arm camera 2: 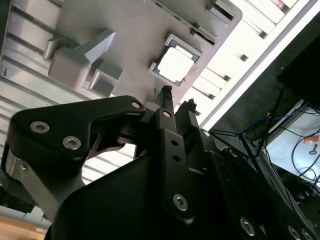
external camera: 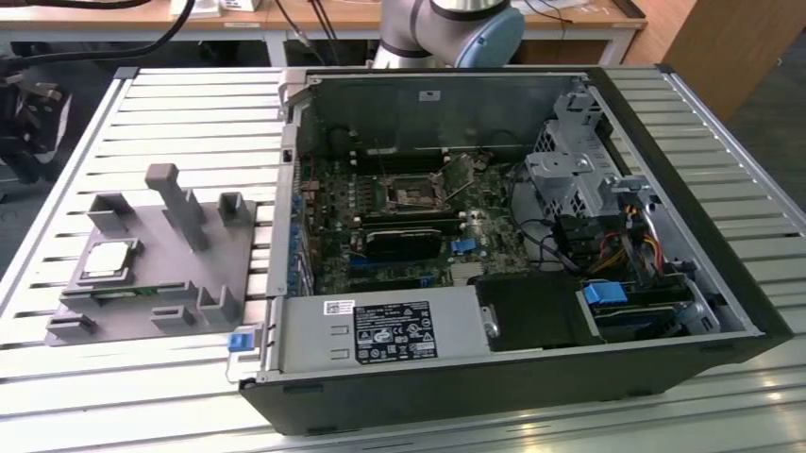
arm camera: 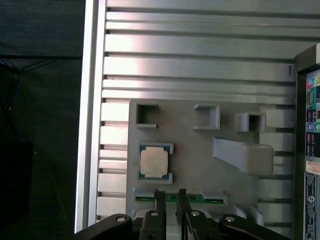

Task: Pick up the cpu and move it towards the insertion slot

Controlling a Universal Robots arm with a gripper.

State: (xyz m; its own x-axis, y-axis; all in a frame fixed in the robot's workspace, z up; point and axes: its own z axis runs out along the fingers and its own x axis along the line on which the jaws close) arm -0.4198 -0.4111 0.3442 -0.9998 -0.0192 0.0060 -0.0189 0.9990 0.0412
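Note:
The cpu [external camera: 111,260] lies flat in a square pocket of the grey plastic fixture [external camera: 176,274] on the exterior view's left. Both wrist views look down on the cpu [arm camera: 153,163] [arm camera 2: 175,64], silvery with a darker rim. My gripper [arm camera: 170,197] [arm camera 2: 177,99] hangs high above the fixture [arm camera: 200,155], over its edge beside the chip. It is shut to a thin gap and holds nothing. The insertion slot [external camera: 411,193], a shiny frame with a dark centre, sits on the motherboard inside the open computer case.
The open black case [external camera: 504,387] fills the exterior view's right half, with a power supply [external camera: 377,330] at its near side. Upright grey posts [external camera: 170,203] rise from the fixture. A green memory stick [arm camera: 205,198] lies in the fixture. The slatted metal table [arm camera: 190,65] ends at an edge [arm camera: 90,125].

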